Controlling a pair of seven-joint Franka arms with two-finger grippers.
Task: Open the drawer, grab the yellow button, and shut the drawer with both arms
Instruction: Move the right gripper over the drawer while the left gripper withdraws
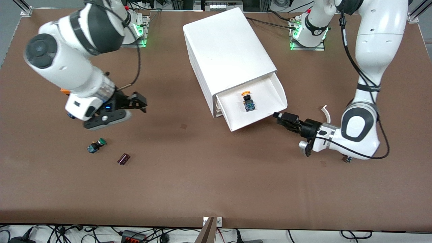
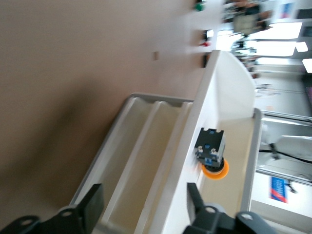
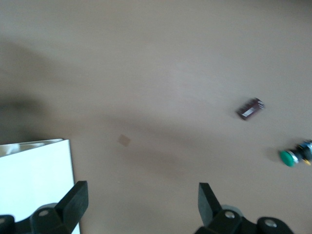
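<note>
Top drawer (image 1: 260, 104) of the white cabinet (image 1: 226, 50) pulled out, its tray open toward the front camera. Inside on the tray floor, the button (image 1: 248, 100) with the orange-yellow cap, lying on its side, cap toward the cabinet, free of both grippers.

Left gripper (image 1: 281, 118) low at the drawer's corner toward the left arm's end of the table, just beside the front edge; in the left wrist view fingers (image 2: 92, 207) apart, the drawer's front wall between them, not pinched. Nothing held.

Right gripper (image 1: 138, 103) up over bare table toward the right arm's end, fingers (image 3: 75, 197) wide apart, empty, moving. Below it, nearer the front camera, a green-capped button (image 1: 97, 145) and a small dark block (image 1: 123, 159), not part of the job.

Step in hand, by judgement: opening finished, taking not yet begun. Next move likely: one open gripper over the tray, down around the button's dark body, careful of the tray walls, then lift out before pushing the drawer shut.
</note>
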